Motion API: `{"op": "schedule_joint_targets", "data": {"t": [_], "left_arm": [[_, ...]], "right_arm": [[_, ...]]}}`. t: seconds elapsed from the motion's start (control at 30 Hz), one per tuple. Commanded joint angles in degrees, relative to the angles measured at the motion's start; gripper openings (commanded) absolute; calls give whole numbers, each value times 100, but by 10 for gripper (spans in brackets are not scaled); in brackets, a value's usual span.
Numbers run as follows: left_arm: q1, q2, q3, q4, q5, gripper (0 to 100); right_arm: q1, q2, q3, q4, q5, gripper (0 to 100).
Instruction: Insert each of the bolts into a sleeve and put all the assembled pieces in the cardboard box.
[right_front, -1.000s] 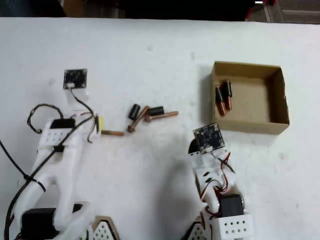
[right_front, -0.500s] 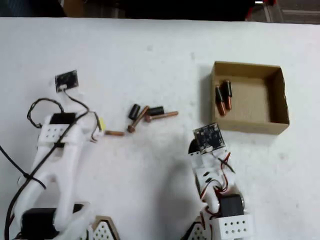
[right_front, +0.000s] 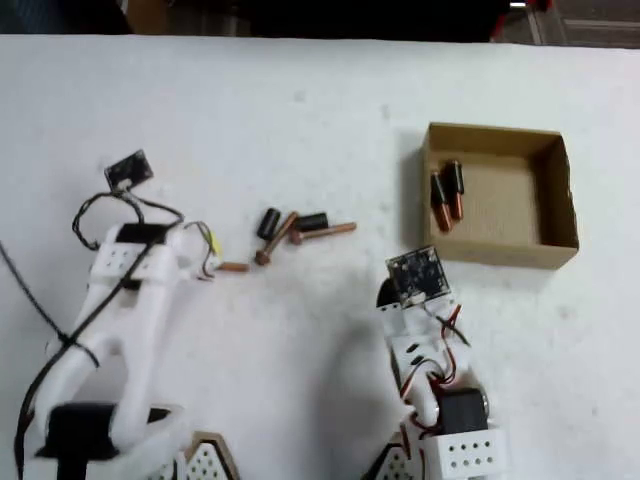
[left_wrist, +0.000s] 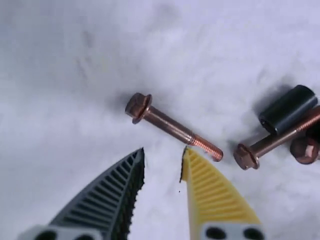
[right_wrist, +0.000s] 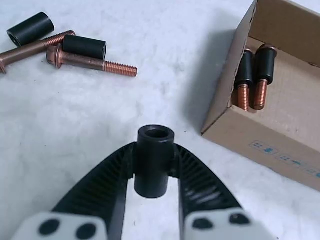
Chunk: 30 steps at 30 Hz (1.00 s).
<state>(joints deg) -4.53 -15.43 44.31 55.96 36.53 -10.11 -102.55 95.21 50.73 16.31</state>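
A copper bolt (left_wrist: 170, 127) lies flat on the white table, just beyond the tips of my left gripper (left_wrist: 162, 157). That gripper is open, and its yellow finger (left_wrist: 210, 195) ends close to the bolt's threaded end. From above, the left gripper (right_front: 207, 252) is beside the same bolt (right_front: 234, 267). My right gripper (right_wrist: 155, 150) is shut on an upright black sleeve (right_wrist: 155, 165) and is near the front left corner of the cardboard box (right_front: 555, 255). Two assembled pieces (right_front: 447, 195) lie inside the box at its left wall.
Between the arms lie two loose black sleeves (right_front: 268, 222) (right_front: 312, 221) and two more bolts (right_front: 277, 238) (right_front: 330, 231), bunched together. There is bare white table beyond them and to the right of the box.
My left arm's wrist has turned and shifted, with its camera board swinging left. The bolt near it has stayed roughly in place. The right arm has not moved.
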Motion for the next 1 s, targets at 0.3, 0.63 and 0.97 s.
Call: {"op": "schedule_joint_targets", "data": {"t": [0.3, 0.63, 0.97], "left_arm": [[-136, 1666, -1398, -62, 211, 147], [-136, 2105, -1644, -70, 211, 147], [-136, 2079, -1644, -44, 193, 146]], "right_arm": [[-57, -57, -18, -154, -18, 17], [-57, -57, -18, -154, -18, 17], [-57, -57, -18, -154, -18, 17]]}}
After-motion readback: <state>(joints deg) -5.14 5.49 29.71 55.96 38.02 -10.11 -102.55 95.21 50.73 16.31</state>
